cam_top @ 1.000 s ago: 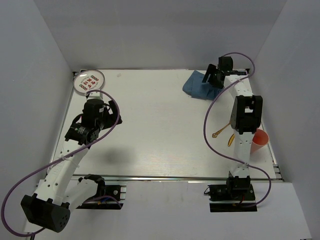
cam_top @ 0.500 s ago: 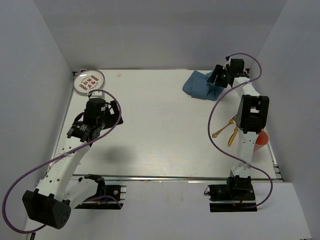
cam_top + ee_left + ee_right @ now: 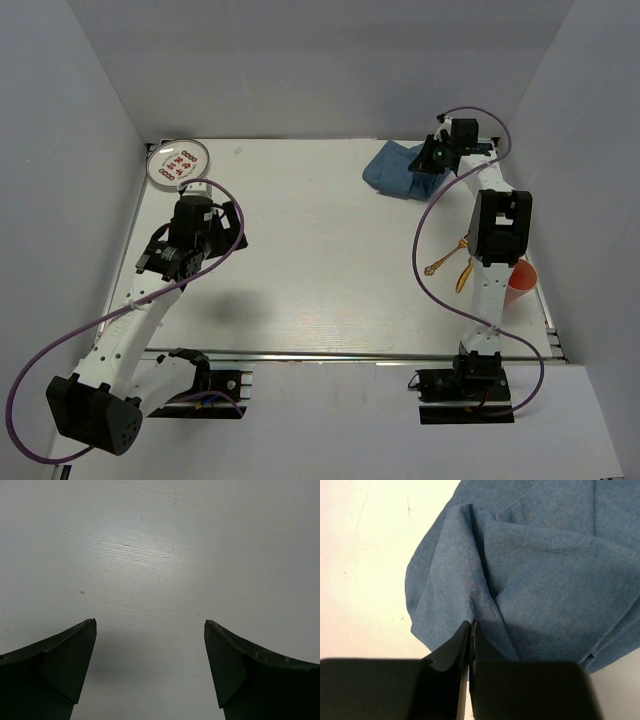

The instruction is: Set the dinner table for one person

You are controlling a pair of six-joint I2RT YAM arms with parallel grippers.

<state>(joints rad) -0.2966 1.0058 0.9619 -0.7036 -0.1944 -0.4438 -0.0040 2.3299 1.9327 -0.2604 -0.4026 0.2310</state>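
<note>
The dinner table is a white, faintly grained top. A crumpled blue cloth lies at its far right. My right gripper is down on the cloth's right side. In the right wrist view its jaws are pressed together on a raised fold of the blue cloth. My left gripper hovers over the table's left part, below the plate. In the left wrist view the left gripper stands wide open over bare table with nothing between its fingers.
A patterned plate sits in the far left corner. A gold fork and a gold spoon lie beside the right arm's upright link. An orange cup stands near the right edge. Grey walls enclose the table.
The right gripper has closed from wide open onto a fold of the blue cloth, after shifting right and then back a little. The left arm has barely moved.
</note>
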